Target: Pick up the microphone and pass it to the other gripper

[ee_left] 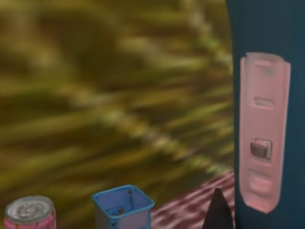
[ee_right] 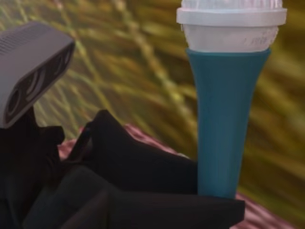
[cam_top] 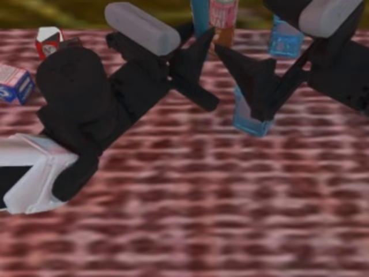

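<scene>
The teal microphone [cam_top: 200, 17] stands upright at the back middle of the top view, its white head cut off by the picture's edge. My left gripper [cam_top: 202, 69] is shut on its lower handle. In the right wrist view the microphone [ee_right: 224, 119] rises out of that black claw [ee_right: 209, 191], white head on top. In the left wrist view the handle's pale switch [ee_left: 262, 133] fills one side, beside one fingertip [ee_left: 218, 212]. My right gripper [cam_top: 242, 81] stands open just right of the microphone, pointing at it and apart from it.
One blue mesh basket [cam_top: 251, 121] lies under the right gripper and another [cam_top: 285, 40] stands behind it. A pink can [cam_top: 223, 14] is beside the microphone. A red-white carton [cam_top: 49, 40] and a blue-pink box [cam_top: 14, 83] sit at the far left.
</scene>
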`<state>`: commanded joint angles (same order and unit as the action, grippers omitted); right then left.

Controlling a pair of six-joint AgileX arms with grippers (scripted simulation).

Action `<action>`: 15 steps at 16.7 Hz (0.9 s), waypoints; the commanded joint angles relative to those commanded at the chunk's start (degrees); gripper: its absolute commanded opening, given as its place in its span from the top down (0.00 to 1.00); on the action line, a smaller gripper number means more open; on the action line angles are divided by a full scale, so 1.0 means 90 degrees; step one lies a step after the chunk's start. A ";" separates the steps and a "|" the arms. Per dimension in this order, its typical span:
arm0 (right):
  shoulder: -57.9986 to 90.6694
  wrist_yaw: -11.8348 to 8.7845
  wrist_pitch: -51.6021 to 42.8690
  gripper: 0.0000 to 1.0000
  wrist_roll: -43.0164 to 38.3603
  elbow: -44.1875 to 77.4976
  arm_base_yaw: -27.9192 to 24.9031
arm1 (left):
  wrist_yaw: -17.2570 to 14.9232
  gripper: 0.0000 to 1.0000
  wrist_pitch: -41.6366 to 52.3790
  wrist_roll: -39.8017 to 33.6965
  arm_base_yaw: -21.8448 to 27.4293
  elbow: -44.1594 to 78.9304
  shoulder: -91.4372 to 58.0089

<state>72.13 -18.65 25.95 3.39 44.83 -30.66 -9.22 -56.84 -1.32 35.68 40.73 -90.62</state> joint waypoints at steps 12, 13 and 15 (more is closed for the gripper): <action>0.2247 0.0566 0.0436 0.00 -0.0019 0.1777 -0.0541 | 0.0000 1.00 0.0000 0.0000 0.0000 0.0000 0.0000; 0.2247 0.0566 0.0436 0.00 -0.0019 0.1777 -0.0541 | 0.0000 1.00 0.0000 0.0000 0.0000 0.0000 0.0000; 0.2247 0.0566 0.0436 0.15 -0.0019 0.1777 -0.0541 | 0.0000 1.00 0.0000 0.0000 0.0000 0.0000 0.0000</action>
<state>92.35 -13.55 29.88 3.22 60.82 -35.53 -9.22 -56.84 -1.32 35.68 40.73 -90.62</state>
